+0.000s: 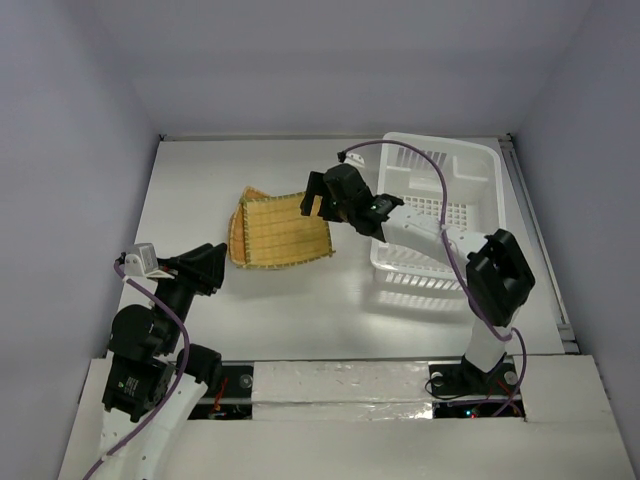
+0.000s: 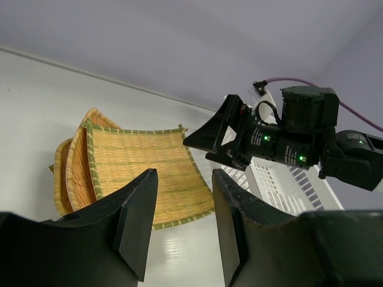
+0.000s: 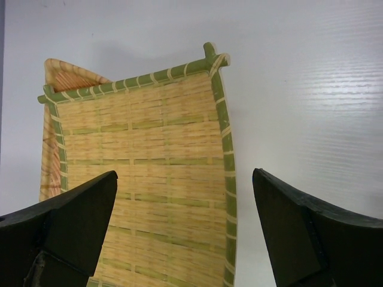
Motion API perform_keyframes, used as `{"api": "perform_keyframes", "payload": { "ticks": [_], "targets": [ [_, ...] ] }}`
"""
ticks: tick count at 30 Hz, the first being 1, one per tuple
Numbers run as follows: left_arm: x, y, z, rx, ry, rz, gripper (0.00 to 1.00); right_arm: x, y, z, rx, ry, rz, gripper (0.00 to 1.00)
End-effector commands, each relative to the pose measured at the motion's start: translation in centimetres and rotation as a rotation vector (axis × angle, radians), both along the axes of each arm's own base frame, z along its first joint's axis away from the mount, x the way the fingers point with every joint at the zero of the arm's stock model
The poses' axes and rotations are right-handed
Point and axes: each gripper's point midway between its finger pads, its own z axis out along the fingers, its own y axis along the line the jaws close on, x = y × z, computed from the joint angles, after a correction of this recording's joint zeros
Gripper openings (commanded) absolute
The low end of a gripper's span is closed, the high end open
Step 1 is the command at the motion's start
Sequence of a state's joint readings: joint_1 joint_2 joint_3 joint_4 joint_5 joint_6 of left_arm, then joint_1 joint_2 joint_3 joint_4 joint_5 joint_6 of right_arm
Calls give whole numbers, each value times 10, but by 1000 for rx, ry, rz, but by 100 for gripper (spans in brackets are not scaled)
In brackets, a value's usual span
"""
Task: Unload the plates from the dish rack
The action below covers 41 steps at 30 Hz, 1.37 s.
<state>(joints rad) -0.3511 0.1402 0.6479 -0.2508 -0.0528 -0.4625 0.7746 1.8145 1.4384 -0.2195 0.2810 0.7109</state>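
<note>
**Plates piled on the counter beside the rack, both sets of fingers open**

Much of the scene is only partly readable. In the top view the right arm [image 1: 500, 275] crosses the lower left part of the dish rack [image 1: 470, 165]. It hides some of the near wall and grid floor there, so the inside of the rack cannot be fully checked. The left wrist view shows just a slice of the rack's slotted side at the right edge of the frame, behind the right arm's black wrist. In the right wrist view the top plate [image 3: 149, 167] runs off the bottom edge of the frame. Whether the right fingers [image 3: 72, 215] touch it cannot be told.

The plates [image 1: 275, 235] lie in an uneven pile on the white counter [image 1: 200, 180], left of centre in the top view and just left of the rack. From the left wrist view three can be counted: the top plate with its green rim, and two orange edges fanned out past its left side. A fourth cannot be made out. The right wrist view shows only two, the top plate and one corner [image 3: 69, 75] peeking out at the upper left.

There is one dish rack, in the upper right of the top view. There are two arms, each trailing a purple cable [image 1: 440, 185].

The right fingers are spread wide over the right edge of the pile, the top plate showing in the gap between them. The left fingers [image 2: 134, 227] are parted with nothing between them, lower left of the pile and apart from it.
</note>
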Motion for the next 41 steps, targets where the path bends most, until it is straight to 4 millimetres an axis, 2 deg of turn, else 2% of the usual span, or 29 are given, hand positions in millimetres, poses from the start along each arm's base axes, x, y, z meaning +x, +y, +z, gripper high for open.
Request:
{"api": "perform_keyframes", "payload": {
  "ticks": [1,7,10,11,12,13,14,15,16,17,18,19,21,22,23,24,26,27,28,29,30,31,32,37,41],
  "targets": [
    [-1,-1,16,-21,-52,-9,39,3,-1,14,-44,-41,-3,100],
    [0,0,15,-19,-50,-1,41,3,-8,35,-43,-81,-17,100],
    [1,0,15,-19,-48,-1,43,0,-17,55,-34,-115,-34,98],
    [1,0,15,-17,-49,-1,44,-1,-20,63,-27,-133,-37,95],
    [1,0,14,-17,-44,-1,45,-7,-29,83,0,-173,-50,89],
    [1,-1,14,-16,-41,-1,47,-11,-35,96,16,-200,-56,62],
    [2,0,14,-12,-39,-1,49,-11,-36,91,4,-203,-50,41],
    [3,-1,13,-9,-33,-1,51,-25,-55,137,74,-288,-72,21],
    [3,-2,12,-6,-31,-5,53,-31,-63,151,92,-320,-75,0],
    [3,-2,14,-5,-35,-9,57,-38,-72,164,92,-358,-69,0],
    [2,-4,15,-1,-42,-22,60,-45,-81,177,103,-391,-71,0],
    [2,-6,15,2,-43,-28,62,-61,-101,199,128,-441,-87,0],
    [2,-6,16,5,-44,-31,68,-77,-125,213,120,-493,-107,0],
    [3,-6,15,9,-42,-29,69,-83,-139,207,100,-499,-129,0],
    [2,-5,17,10,-45,-25,72,-101,-161,229,140,-555,-150,1],
    [4,-5,17,14,-43,-22,74,-110,-174,229,138,-564,-169,5],
    [5,-5,18,20,-42,-19,77,-133,-210,235,165,-614,-228,23],
    [6,-5,18,22,-40,-16,78,-141,-218,237,181,-630,-232,35],
    [7,-5,19,23,-41,-14,79,-148,-231,236,191,-641,-266,63],
    [7,-4,23,28,-44,-12,80,-152,-239,229,198,-638,-287,74],
    [9,-4,24,35,-42,-8,80,-164,-254,233,230,-659,-310,83],
    [10,-3,26,40,-44,-4,81,-168,-264,230,233,-658,-346,92],
    [8,-1,37,44,-61,5,81,-174,-276,223,248,-652,-379,94],
    [10,3,41,69,-56,30,82,-181,-278,200,270,-649,-366,94],
    [19,3,27,65,-7,45,88,-177,-275,188,253,-636,-361,94]
  ]
}}
